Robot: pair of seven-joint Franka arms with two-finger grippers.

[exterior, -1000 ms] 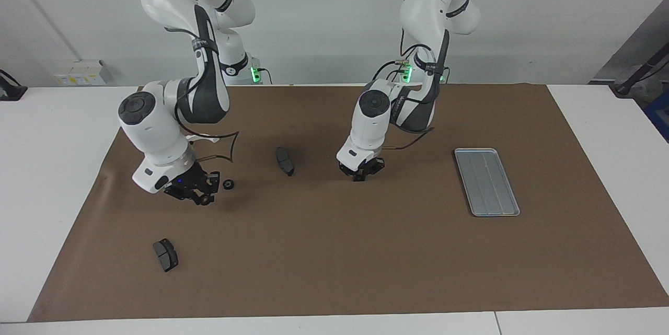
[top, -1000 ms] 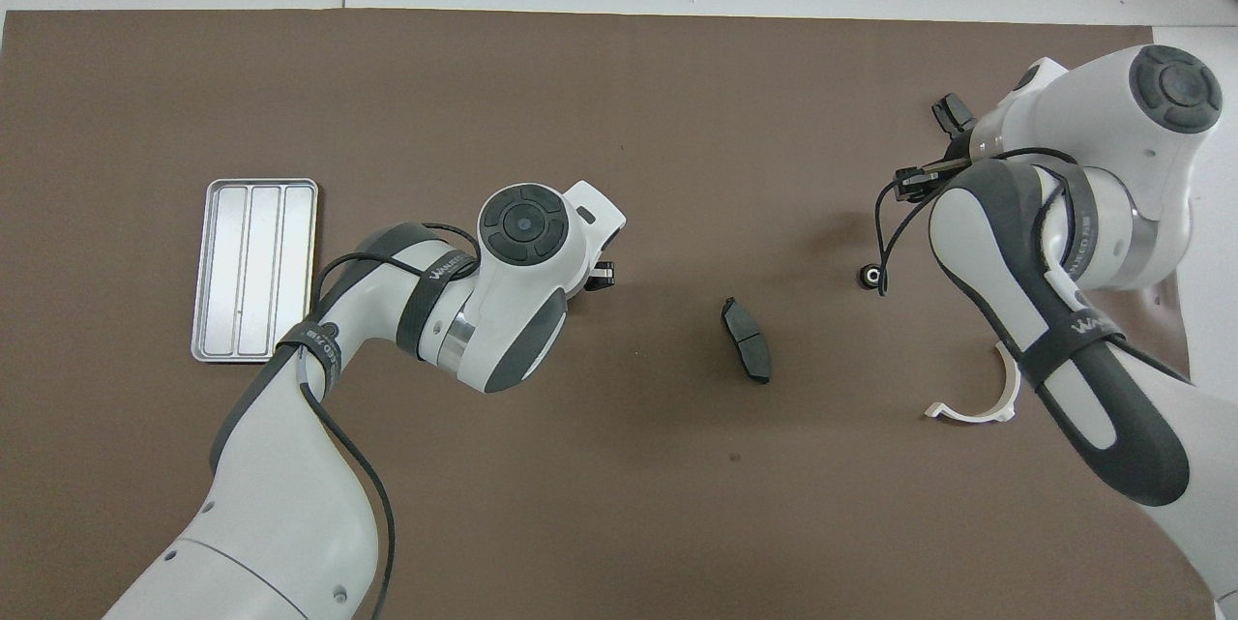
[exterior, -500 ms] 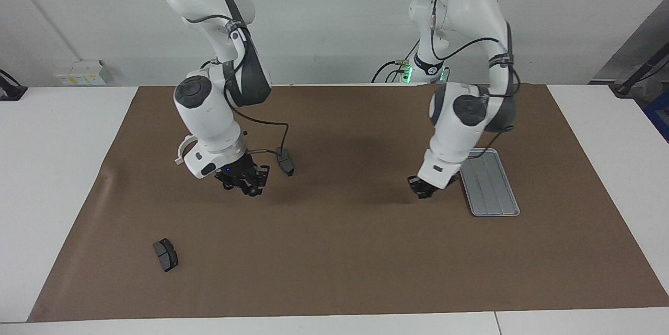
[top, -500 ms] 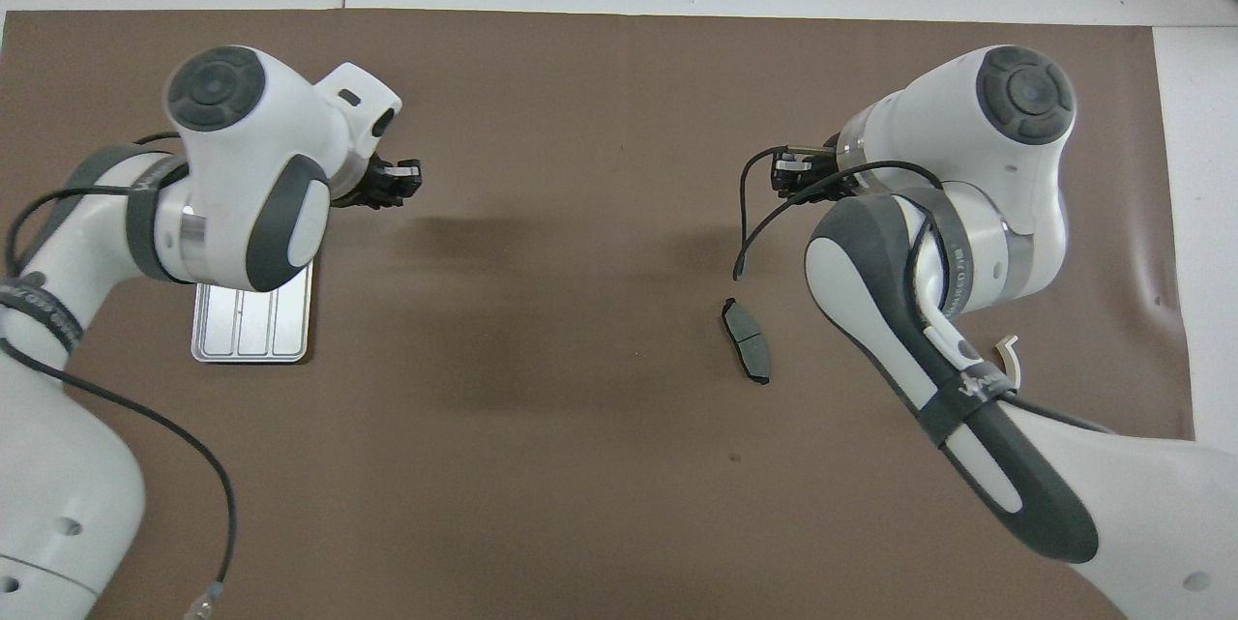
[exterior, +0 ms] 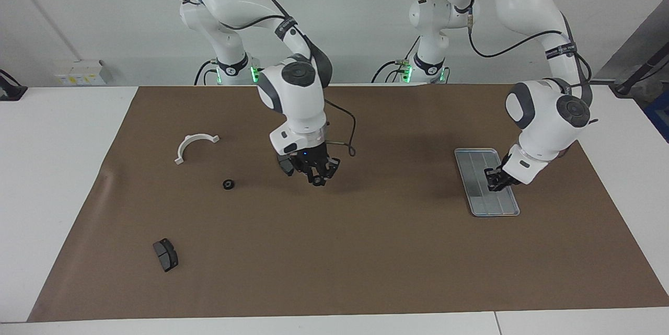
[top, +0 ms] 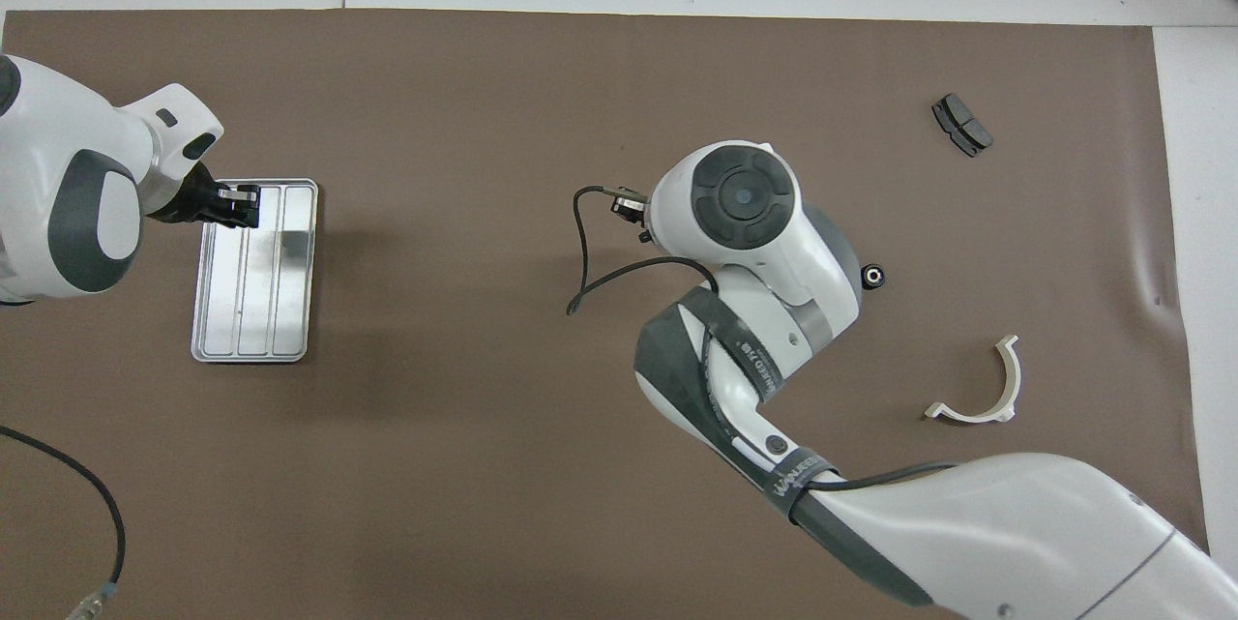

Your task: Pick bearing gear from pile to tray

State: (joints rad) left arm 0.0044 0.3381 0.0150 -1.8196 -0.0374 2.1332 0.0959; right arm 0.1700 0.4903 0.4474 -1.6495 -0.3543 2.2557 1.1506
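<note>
Two grippers hang over the brown mat [exterior: 366,251]. Your left gripper [exterior: 495,181], fingertips slightly apart, is low over the tray [exterior: 496,205] in the middle band of the facing view, toward the left arm's end. Your right gripper [exterior: 319,178] hangs mid-frame; its state you cannot tell. One black gear [exterior: 228,184] lies beside it, near the white bracket [exterior: 194,146]; a brake pad [exterior: 165,254] lies lower in the frame.

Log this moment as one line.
left end effector: slightly open, over tray | right end effector: by brake pad | black gear: lying loose, outside tray
</note>
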